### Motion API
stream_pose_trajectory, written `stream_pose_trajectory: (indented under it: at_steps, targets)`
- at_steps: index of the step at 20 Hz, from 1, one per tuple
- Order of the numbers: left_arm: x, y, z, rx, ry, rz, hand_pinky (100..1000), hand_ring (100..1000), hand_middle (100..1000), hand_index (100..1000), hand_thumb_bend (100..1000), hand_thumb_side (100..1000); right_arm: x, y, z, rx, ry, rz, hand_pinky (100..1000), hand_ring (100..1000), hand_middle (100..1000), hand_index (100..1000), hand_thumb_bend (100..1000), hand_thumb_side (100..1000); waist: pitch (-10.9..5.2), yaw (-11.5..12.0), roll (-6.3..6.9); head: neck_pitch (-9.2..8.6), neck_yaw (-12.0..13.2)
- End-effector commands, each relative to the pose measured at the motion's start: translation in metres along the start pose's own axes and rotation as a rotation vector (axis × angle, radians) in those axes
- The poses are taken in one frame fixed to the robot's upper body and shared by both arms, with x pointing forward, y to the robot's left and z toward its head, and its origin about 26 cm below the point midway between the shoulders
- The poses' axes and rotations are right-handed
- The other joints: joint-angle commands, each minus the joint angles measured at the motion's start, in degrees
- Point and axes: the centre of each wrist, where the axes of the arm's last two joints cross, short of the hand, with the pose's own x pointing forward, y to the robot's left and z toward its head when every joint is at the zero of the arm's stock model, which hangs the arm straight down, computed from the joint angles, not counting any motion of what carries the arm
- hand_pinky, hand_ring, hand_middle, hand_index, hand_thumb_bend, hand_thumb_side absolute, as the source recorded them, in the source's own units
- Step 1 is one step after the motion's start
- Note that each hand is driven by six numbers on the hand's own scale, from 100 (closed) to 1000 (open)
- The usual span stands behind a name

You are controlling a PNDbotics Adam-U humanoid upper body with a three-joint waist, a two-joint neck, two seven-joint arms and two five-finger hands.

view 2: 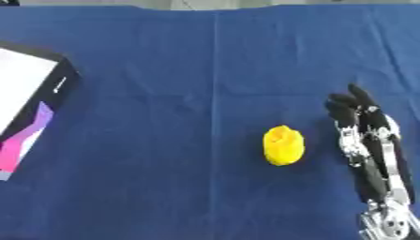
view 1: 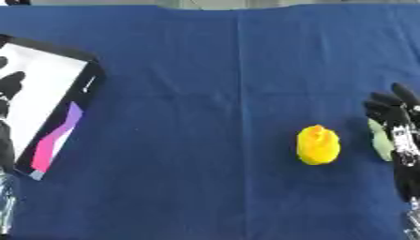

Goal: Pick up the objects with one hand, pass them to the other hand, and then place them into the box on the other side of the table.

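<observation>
**Yellow toy waits beside open right robot hand**

Yellow, lumpy, rounded small object (view 2: 284, 145), maybe a soft or rubbery toy, lies on the dark blue cloth-covered worktop (view 1: 205, 70), right of centre. It looks light and a bit squashy, probably not fragile; the ridged top may give better hold than the smooth sides. Best guess: wrap it round the middle, thumb opposite fingers.

Right robot hand (view 2: 369, 140), black w/ silver parts, hovers above the worktop just beside the toy on its right, not touching, fingers straight and pointing away from the robot, holding nothing. In the left eye view a pale green shape shows at that hand; can't tell what it is.

Left robot hand (view 1: 8, 89) shows only partly at the left edge; its finger state can't be told.

Black-rimmed box w/ white inside (view 1: 41, 79) sits at far left, well apart from the toy. Purple and pink strip (view 1: 57, 140) shows along its near side; whether it lies inside or is printed on is unclear.
</observation>
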Motion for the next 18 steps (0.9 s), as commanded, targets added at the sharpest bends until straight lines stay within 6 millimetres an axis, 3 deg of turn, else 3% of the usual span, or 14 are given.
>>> stream_pose_trajectory:
  at_steps: [1, 6, 9, 14, 18]
  targets:
    - [0.006, 0.007, -0.003, 0.004, -0.025, -0.031, 889, 730, 780, 867, 213, 968, 0.005, -0.022, -0.002, 0.015, -0.023, 0.062, 853, 781, 734, 905, 100, 678, -1.44, -0.4, -0.18, 0.28, -1.6]
    - [0.004, 0.010, -0.002, 0.009, -0.017, -0.050, 889, 730, 779, 867, 212, 970, 0.006, -0.048, 0.011, 0.016, 0.072, 0.205, 852, 766, 740, 912, 100, 711, -1.84, -1.1, -0.71, 0.56, -2.5]
    - [0.003, 0.013, -0.002, 0.013, -0.015, -0.064, 889, 730, 779, 867, 212, 971, 0.006, -0.063, 0.026, 0.131, 0.160, 0.399, 875, 825, 812, 958, 100, 683, -2.04, -1.7, -1.16, 0.49, -2.1]
    - [0.003, 0.015, -0.002, 0.017, -0.016, -0.075, 889, 730, 779, 867, 212, 971, 0.003, -0.071, 0.059, 0.286, 0.300, 0.644, 896, 859, 834, 960, 100, 570, -2.17, -2.0, -1.61, 0.62, -2.2]
    - [0.002, 0.016, -0.001, 0.015, -0.011, -0.081, 889, 730, 779, 866, 211, 973, 0.005, -0.076, 0.062, 0.336, 0.305, 0.748, 910, 874, 843, 961, 100, 485, -2.18, -2.1, -1.69, 0.66, -2.6]
